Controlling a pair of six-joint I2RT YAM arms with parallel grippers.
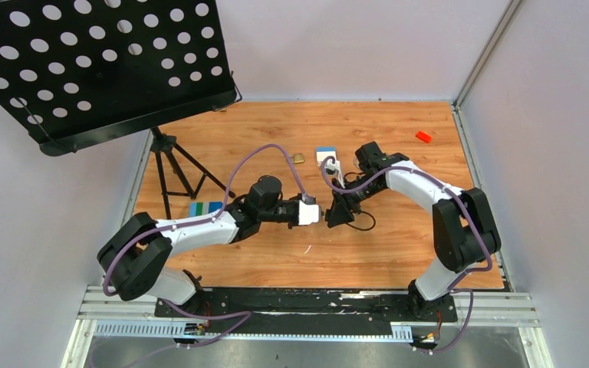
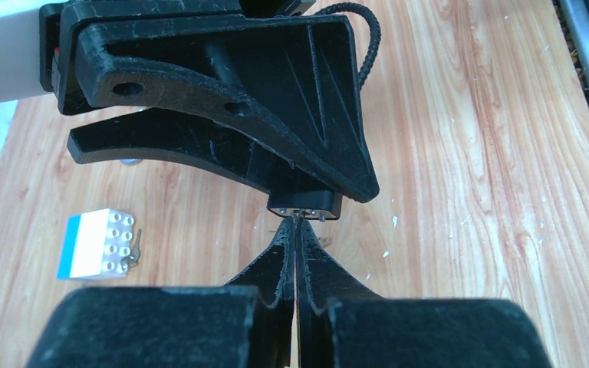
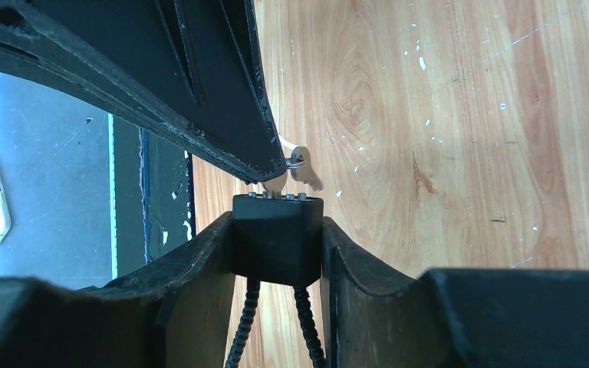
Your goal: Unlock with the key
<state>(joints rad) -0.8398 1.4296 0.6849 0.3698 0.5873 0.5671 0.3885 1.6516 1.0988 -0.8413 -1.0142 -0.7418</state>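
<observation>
The top external view looks steeply down from high behind the arms' bases [image 1: 175, 285] along the bottom edge, far enough back to hold the whole light wooden table [image 1: 399, 253]. The left wrist view looks low along the left gripper [image 2: 297, 230], rising from bottom centre, straight at the right gripper [image 2: 314, 201] filling the upper left. The right wrist view faces the opposite way, equally close. Both wrist views share the black blocky cable end [image 2: 304, 205] at centre frame. The right one also shows the tiny grey metal key [image 3: 295, 157].

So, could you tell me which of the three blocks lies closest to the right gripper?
The white-and-blue block, just beyond the right gripper; the red block and blue-and-green block lie much farther off.
</observation>
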